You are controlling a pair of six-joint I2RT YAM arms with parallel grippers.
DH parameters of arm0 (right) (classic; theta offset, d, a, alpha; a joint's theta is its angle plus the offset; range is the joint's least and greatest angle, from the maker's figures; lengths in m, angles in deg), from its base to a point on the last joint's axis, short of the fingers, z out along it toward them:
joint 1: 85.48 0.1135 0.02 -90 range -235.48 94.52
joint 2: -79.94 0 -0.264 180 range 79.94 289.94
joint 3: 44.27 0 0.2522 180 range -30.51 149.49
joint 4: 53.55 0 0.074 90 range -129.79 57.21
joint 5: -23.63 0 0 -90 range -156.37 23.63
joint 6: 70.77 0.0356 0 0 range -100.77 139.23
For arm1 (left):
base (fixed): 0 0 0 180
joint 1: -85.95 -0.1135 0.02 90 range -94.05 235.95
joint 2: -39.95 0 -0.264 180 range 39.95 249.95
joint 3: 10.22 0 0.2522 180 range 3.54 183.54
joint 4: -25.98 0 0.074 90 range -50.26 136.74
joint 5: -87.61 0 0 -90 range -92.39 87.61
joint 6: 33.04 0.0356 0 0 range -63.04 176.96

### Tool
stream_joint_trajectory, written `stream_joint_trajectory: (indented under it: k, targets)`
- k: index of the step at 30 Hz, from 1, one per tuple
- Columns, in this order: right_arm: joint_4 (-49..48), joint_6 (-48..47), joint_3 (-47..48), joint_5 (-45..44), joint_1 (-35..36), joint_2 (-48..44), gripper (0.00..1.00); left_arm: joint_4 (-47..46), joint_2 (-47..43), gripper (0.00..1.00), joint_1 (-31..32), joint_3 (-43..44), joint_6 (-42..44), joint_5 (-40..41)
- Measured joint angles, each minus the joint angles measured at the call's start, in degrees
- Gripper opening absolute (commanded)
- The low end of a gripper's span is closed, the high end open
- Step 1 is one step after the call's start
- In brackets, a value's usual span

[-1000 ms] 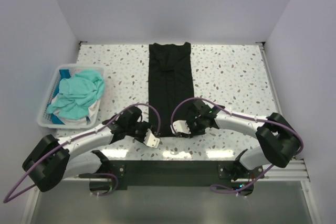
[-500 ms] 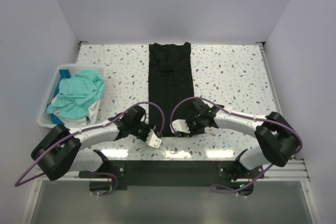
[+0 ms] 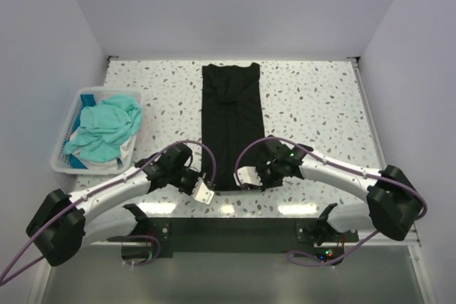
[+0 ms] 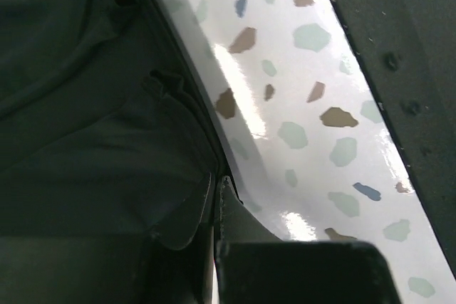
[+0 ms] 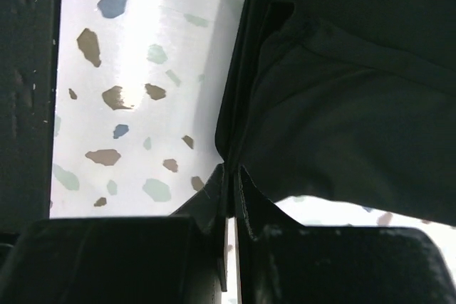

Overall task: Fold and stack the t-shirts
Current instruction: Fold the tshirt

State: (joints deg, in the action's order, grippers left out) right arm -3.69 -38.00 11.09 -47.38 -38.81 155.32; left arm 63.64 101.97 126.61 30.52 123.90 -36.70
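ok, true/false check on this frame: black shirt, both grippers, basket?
1. The black shirt lies as a long narrow strip on the table. True.
2. The left gripper is open above the shirt. False: it is shut on the shirt's near left corner.
3. The right gripper is shut on the shirt's near right corner. True.
4. The basket is empty. False: it holds teal shirts.

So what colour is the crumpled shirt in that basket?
The shirt in the basket is teal-turquoise; the top view shows it best.
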Motion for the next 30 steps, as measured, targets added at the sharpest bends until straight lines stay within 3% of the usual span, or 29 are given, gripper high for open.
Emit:
stream_joint_trajectory:
  k: [4, 9, 18, 30]
  targets:
    - [3.61, 0.61, 5.44, 0.37, -2.03, 0.5, 0.0, 3.23, 2.6, 0.0, -2.27, 6.21, -1.81, -1.2]
    - [5.81, -0.61, 14.4, 1.75, -7.91, 5.27, 0.0, 4.26, 10.14, 0.0, -9.46, 15.34, -1.29, -2.93]
    - [7.65, -6.69, 32.44, 3.04, -16.65, 22.95, 0.0, 4.46, 29.77, 0.0, -18.97, 33.83, 0.96, -4.42]
    - [9.16, -12.33, 53.62, 3.19, -22.93, 41.55, 0.0, 4.0, 50.62, 0.0, -24.46, 57.83, 3.87, -4.59]
